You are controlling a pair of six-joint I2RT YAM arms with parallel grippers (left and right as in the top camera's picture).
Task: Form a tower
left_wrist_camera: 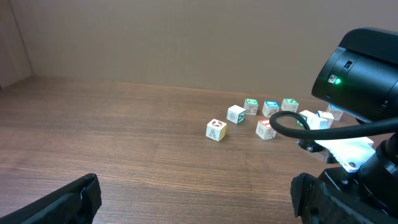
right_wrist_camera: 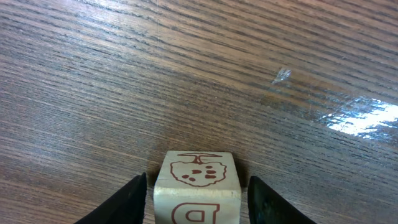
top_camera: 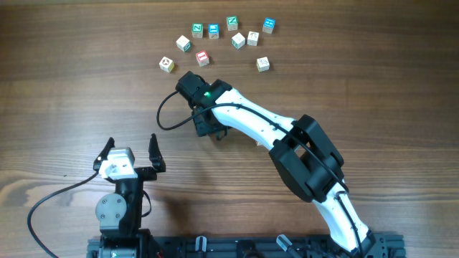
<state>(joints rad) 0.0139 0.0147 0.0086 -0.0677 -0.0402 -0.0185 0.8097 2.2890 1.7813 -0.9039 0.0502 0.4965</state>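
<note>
Overhead first: the right arm (top_camera: 258, 125) reaches out to about the middle of the worktop (top_camera: 373, 86). The right end effector (top_camera: 208, 127) sits right over a single cube, so from up here the cube is hidden. A bunch of loose cubes (top_camera: 214, 30) lie scattered toward the far edge, well apart from it. The left end effector (top_camera: 130, 154) is by the near edge on the left, jaws wide apart, nothing in them. Left wrist view: loose cubes further out, the right arm fills the right side, and I can't make out that single cube. Right wrist view: the single cube stands between the fingers (right_wrist_camera: 138, 202). It has a red D on top and a red picture on its side. There are thin dark gaps either side, so the right end effector is partly open and not gripping.
</note>
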